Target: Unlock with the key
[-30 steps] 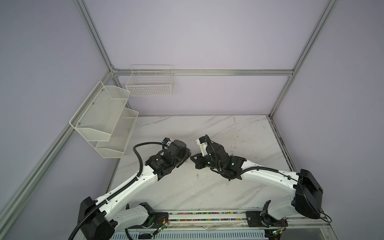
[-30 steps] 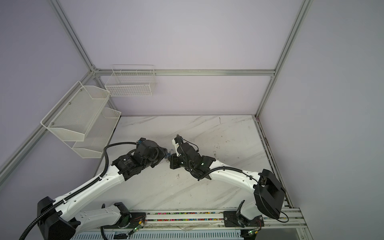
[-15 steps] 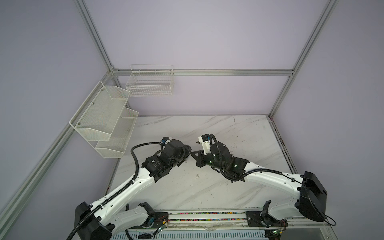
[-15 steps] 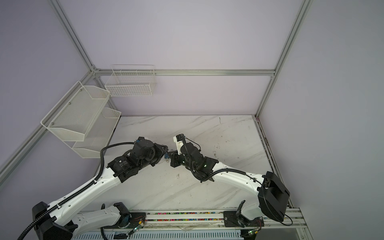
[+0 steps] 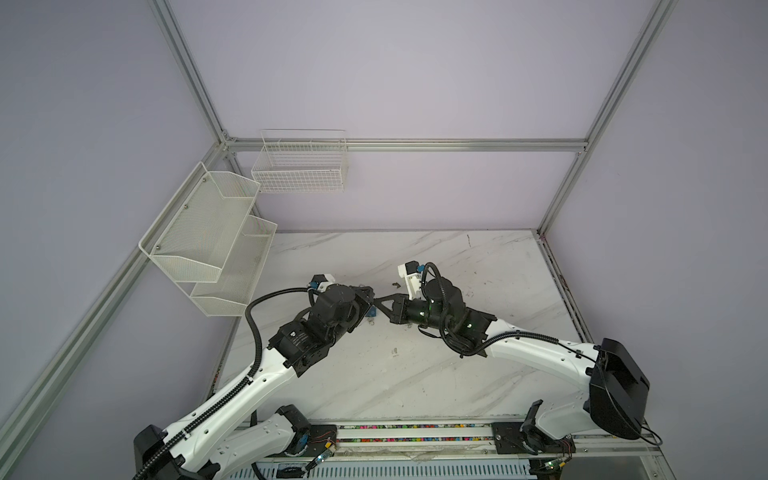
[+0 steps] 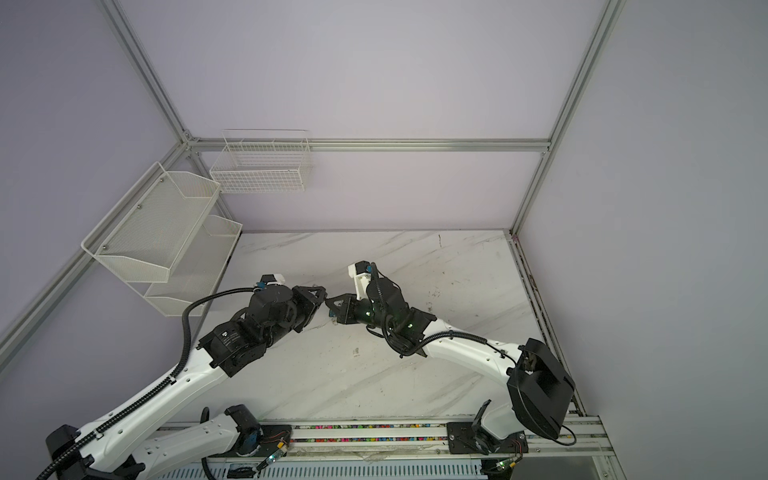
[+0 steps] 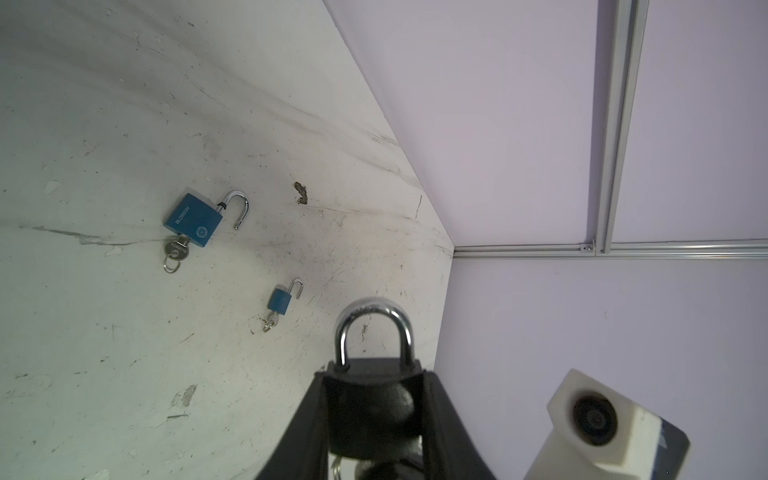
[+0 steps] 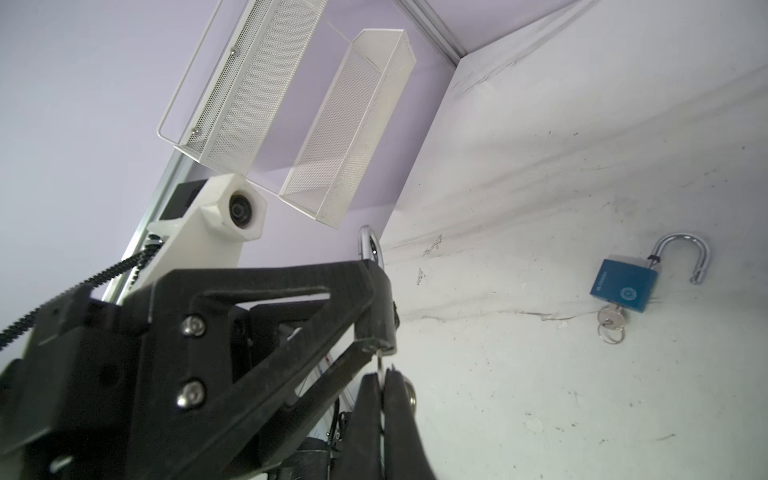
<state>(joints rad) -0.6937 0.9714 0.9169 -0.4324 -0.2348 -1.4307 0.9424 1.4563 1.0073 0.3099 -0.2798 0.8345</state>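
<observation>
- Left claw [image 5: 365, 303] clamps the black padlock [image 7: 370, 399] by its body, up off the desk [image 7: 124, 374], shackle [image 7: 374, 309] shut (underside left clear so the key [image 8: 380, 360] can get in).
- Right claw [image 8: 383, 380] pinched tight on the key, just under the padlock, blade touching its underside; seating unclear.

The black padlock [image 7: 368, 409] has a silver shackle, and the key [image 8: 379, 360] is silver. The larger padlock [image 7: 193, 220] and the smaller padlock [image 7: 279, 301] are blue with silver shackles. The table [image 5: 415, 374] is white marble with grey veins, the walls [image 5: 415, 83] pale lilac, and the mesh shelves [image 5: 199, 232] white.
</observation>
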